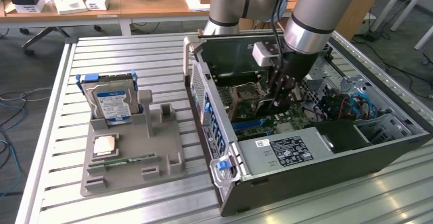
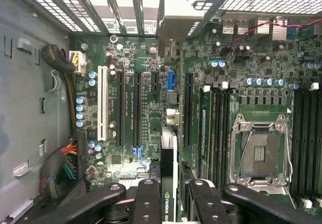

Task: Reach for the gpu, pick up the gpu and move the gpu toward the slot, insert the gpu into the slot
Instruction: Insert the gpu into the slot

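Holding gpu [image 2: 168,176] edge-on above motherboard [image 2: 151,113], jaws of gripper [image 2: 168,194] clamped on card. Keep card upright, parallel to slot [image 2: 188,108]. Align edge connector over slot. Lower straight, without tilt, clear of CPU socket [image 2: 261,151].

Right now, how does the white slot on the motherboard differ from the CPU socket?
The white slot is a long narrow plastic strip; the CPU socket is a square silver metal frame. The slot stands near the case's cable bundle; the socket sits beside the memory slots. Both are empty and sit on the green motherboard.
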